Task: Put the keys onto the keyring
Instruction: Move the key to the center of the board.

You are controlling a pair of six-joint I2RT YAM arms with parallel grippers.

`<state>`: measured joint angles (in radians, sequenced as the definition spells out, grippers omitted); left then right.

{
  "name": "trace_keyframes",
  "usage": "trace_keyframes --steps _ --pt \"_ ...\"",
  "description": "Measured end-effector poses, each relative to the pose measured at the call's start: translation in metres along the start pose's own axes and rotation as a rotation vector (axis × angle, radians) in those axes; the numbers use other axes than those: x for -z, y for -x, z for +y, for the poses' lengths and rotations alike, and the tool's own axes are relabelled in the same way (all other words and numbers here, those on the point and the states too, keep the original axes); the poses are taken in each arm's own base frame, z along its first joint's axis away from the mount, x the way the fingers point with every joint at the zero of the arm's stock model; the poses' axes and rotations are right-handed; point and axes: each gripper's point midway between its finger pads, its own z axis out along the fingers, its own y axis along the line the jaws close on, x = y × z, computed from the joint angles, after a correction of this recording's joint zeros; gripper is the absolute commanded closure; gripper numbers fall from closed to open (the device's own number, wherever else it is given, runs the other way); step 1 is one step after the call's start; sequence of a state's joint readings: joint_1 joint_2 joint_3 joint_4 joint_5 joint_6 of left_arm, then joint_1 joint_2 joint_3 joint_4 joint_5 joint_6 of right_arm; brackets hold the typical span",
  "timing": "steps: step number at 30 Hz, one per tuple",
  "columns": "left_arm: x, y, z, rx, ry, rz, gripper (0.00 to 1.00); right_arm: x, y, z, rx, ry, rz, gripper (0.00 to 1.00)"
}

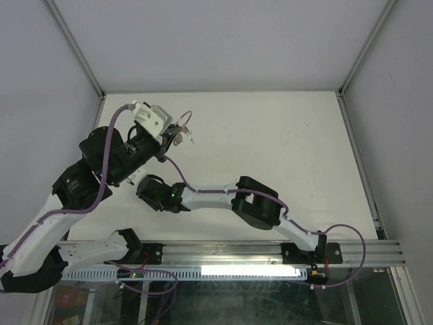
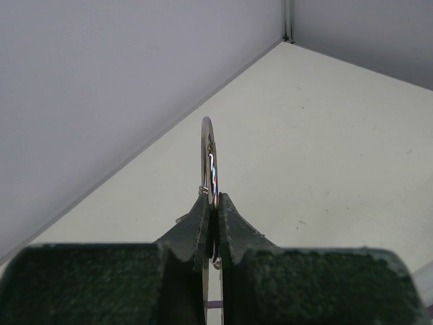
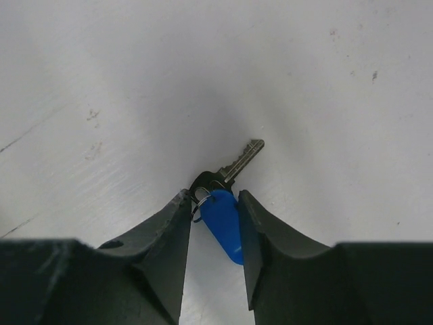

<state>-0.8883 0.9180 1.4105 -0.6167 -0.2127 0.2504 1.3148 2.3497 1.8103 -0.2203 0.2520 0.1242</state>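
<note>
The left gripper (image 2: 214,225) is clenching the ring (image 2: 208,145), which is standing edge-on and poking out past its fingertips, clear of the table (image 2: 325,156). The right gripper (image 3: 213,198) is straddling the key's blue tag (image 3: 223,220). The blue tag is sitting skewed between the jaws and touching one finger, with the blade pointing away beyond the tips. I cannot tell whether the jaws are pinching it or only bracketing it. If the hold is loose, the key is likely to swivel or drop on lifting. Being skewed, its hole is not facing the ring squarely, so the threading is at risk of missing. Pushing against such thin wire is also liable to twist the ring in the pads. The arms are working close together, so a bump is possible.
</note>
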Motion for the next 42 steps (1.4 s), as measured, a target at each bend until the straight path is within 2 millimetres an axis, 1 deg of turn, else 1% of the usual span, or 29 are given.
trace_keyframes --steps 3,9,13,18,25,30,33,35,36,37,38,39,40,42 --pt "0.000 -0.001 0.000 0.000 0.000 0.001 1.00 0.000 -0.001 -0.006 0.015 -0.027 0.002 0.71" --pt "0.000 -0.002 -0.001 -0.001 -0.001 0.004 1.00 0.002 -0.005 -0.012 0.020 -0.056 -0.008 0.73" --pt "-0.001 -0.004 -0.001 -0.002 -0.002 0.008 1.00 0.011 -0.013 -0.021 0.018 -0.077 0.001 0.74" --pt "-0.001 -0.006 -0.001 -0.002 -0.003 0.011 1.00 0.028 -0.029 -0.041 -0.008 -0.115 0.031 0.75" --pt "-0.001 -0.006 -0.001 -0.002 -0.003 0.012 1.00 0.055 -0.057 -0.087 -0.073 -0.200 0.071 0.75" --pt "-0.001 -0.006 -0.001 -0.002 -0.002 0.012 1.00 0.085 -0.087 -0.123 -0.121 -0.274 0.104 0.75" --pt "-0.001 -0.006 -0.002 -0.002 -0.003 0.012 1.00 0.109 -0.110 -0.149 -0.162 -0.324 0.127 0.74" --pt "-0.001 -0.007 -0.002 -0.003 -0.003 0.014 1.00 0.125 -0.127 -0.171 -0.198 -0.366 0.141 0.71" --pt "-0.002 -0.007 -0.002 -0.003 -0.004 0.015 1.00 0.132 -0.134 -0.181 -0.218 -0.385 0.146 0.68" --pt "-0.002 -0.008 -0.002 -0.003 -0.004 0.017 1.00 0.140 -0.141 -0.192 -0.239 -0.405 0.149 0.63" --pt "-0.003 -0.008 -0.003 -0.004 -0.006 0.019 1.00 0.145 -0.146 -0.196 -0.247 -0.412 0.149 0.58" --pt "-0.004 -0.009 -0.003 -0.004 -0.007 0.023 1.00 0.152 -0.152 -0.209 -0.273 -0.436 0.150 0.53" --pt "-0.006 -0.010 -0.004 -0.005 -0.010 0.026 1.00 0.159 -0.157 -0.217 -0.287 -0.450 0.147 0.49" --pt "-0.008 -0.012 -0.005 -0.006 -0.015 0.034 1.00 0.174 -0.162 -0.224 -0.297 -0.454 0.127 0.46"
